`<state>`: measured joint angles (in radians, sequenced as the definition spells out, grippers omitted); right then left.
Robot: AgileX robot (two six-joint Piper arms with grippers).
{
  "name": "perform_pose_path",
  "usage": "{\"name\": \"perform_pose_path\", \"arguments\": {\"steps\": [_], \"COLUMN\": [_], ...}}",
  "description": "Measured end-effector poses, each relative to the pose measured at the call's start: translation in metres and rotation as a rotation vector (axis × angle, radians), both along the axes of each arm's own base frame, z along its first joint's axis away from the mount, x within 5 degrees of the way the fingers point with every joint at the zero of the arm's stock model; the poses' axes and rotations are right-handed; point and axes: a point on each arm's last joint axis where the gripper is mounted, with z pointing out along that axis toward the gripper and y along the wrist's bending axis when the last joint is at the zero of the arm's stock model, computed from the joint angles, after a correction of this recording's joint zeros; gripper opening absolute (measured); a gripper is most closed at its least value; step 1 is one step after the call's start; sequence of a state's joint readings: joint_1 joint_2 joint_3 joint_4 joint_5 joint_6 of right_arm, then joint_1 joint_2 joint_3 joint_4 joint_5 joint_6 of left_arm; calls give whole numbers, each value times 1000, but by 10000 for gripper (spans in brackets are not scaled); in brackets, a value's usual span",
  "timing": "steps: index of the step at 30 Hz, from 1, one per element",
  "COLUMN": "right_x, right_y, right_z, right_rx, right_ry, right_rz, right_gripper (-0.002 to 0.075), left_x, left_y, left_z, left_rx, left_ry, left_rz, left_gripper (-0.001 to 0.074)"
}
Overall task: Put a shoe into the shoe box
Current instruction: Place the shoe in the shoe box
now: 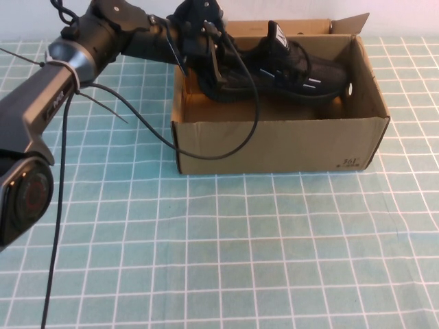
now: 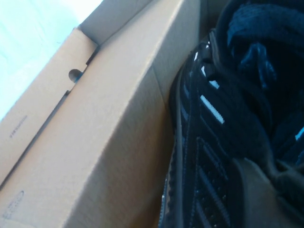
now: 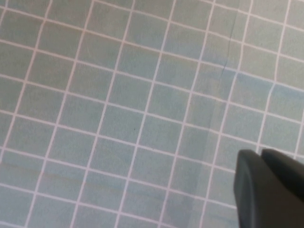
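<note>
The black knit shoe lies inside the open brown shoe box, toe toward the right wall and heel at the left. My left gripper reaches over the box's left wall and is shut on the shoe's heel end. In the left wrist view the shoe, with its white dash marks, lies against the inner cardboard wall, and one finger presses on its side. My right gripper shows only in its wrist view, shut and empty above the checked mat.
The box stands on a teal checked mat at the back centre. A flap sticks up at its far right corner. A black cable from the left arm droops over the box's front wall.
</note>
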<state>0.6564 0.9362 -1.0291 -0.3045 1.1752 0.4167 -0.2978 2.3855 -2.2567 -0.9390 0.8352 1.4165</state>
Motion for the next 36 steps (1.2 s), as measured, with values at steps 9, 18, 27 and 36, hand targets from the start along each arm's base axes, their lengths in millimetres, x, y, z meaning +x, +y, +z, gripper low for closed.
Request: {"name": "perform_pose_path", "arguments": {"steps": [9,18,27,36], "right_x": [-1,-1,-1,0], "right_y": [2,2,2,4], "right_z": [-6,-6,-7,-5], "right_rx": [7,14,15,11], "right_ry": [22,28,29,3], "right_rz": [5,8,9,42], "right_gripper": [-9,-9,-9,-9], "left_x": [3,9,13,-13], "left_y": [-1,-1,4,10], "left_z": [-14,-19,-6,49], "left_rx": [24,4,-149,-190], "left_ry": [9,21,157,404], "left_rz": [1,75,250,545], "left_gripper": [48,272,465,439]}}
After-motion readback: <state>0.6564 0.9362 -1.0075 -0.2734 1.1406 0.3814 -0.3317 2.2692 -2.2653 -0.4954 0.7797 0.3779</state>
